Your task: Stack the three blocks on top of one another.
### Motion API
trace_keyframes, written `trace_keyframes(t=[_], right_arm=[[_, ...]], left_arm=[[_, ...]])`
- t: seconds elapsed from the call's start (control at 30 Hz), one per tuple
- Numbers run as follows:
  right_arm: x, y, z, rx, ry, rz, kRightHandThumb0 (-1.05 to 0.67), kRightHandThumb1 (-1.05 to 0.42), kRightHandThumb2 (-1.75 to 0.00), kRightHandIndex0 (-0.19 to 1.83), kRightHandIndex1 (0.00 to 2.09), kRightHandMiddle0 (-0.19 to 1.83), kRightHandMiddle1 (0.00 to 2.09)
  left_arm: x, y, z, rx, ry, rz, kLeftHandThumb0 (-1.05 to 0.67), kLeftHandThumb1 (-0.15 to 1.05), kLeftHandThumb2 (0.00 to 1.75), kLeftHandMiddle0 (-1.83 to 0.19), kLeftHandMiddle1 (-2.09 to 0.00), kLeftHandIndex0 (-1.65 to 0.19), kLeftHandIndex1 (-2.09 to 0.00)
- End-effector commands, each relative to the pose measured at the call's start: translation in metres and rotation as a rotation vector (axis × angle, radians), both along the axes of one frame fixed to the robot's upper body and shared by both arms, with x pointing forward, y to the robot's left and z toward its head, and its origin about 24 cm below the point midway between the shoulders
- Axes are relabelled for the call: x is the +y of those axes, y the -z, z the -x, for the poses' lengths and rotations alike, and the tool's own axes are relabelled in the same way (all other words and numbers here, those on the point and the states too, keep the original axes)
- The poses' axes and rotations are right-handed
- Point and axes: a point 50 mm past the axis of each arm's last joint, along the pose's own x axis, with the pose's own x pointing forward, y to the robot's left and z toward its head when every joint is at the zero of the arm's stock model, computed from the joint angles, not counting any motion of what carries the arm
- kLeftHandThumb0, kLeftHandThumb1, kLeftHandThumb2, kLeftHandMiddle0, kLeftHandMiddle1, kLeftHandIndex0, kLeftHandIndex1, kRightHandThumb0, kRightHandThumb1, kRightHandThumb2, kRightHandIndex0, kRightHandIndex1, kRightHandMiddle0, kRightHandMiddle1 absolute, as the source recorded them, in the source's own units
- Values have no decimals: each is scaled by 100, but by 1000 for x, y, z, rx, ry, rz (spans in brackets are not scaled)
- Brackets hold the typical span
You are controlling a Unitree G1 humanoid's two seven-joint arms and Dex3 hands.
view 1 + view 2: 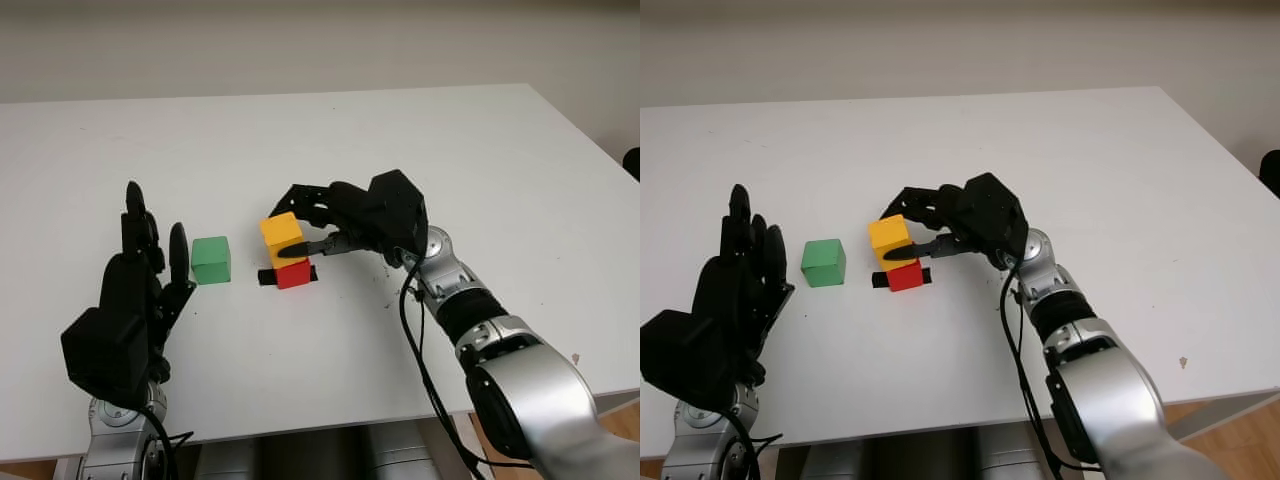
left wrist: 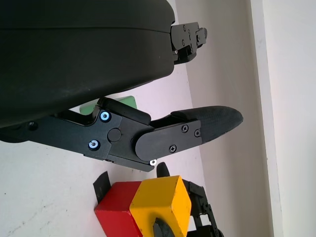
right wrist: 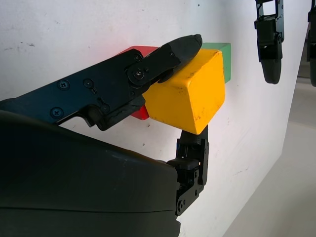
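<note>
Gripping the yellow block [image 1: 282, 232] askew atop the red block [image 1: 294, 273], right hand [image 1: 335, 225] fingers closed.

I can read no text, label, brand or number on anything here; the blocks, hands and table carry no legible markings.

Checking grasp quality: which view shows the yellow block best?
The right wrist view: the yellow block is close up, with the right robot hand pinching it above the red block. Both eye views show it small, partly behind fingers. The left wrist view shows it cut off at the picture's edge.
</note>
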Motion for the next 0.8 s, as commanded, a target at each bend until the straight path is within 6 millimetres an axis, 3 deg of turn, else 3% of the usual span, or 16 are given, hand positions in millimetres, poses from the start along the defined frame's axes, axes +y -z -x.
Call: trace_keyframes(t=[0.0,0.27,0.33,0.4,0.53,0.77], right_arm=[[0,-7,-3,-21,-3,7,-56,-90,-5,24,6,47,151],[0,-7,-3,-13,-21,37,-57,-90,-5,23,5,42,150],[-1,-7,-4,9,-33,48,-61,-90,-5,18,3,30,140],[-1,-7,-5,35,-39,51,-64,-88,-5,9,3,21,117],[-2,-9,-5,44,-39,49,-68,-86,-5,2,4,17,77],[-3,-12,-5,32,-56,57,-73,-87,-6,-7,2,5,61]], left_arm=[[1,-4,1,-23,0,-6,-66,105,63,14,-5,15,-5],[1,-4,1,-20,0,-6,-67,105,63,13,-5,15,-5],[1,-4,1,-24,2,-4,-66,105,63,14,-5,15,-5],[1,-4,1,-20,0,-3,-67,105,63,14,-5,15,-5],[1,-4,1,-16,1,-1,-67,105,63,14,-5,15,-5],[3,-3,2,-10,-4,-5,-66,105,64,13,-6,14,-6]])
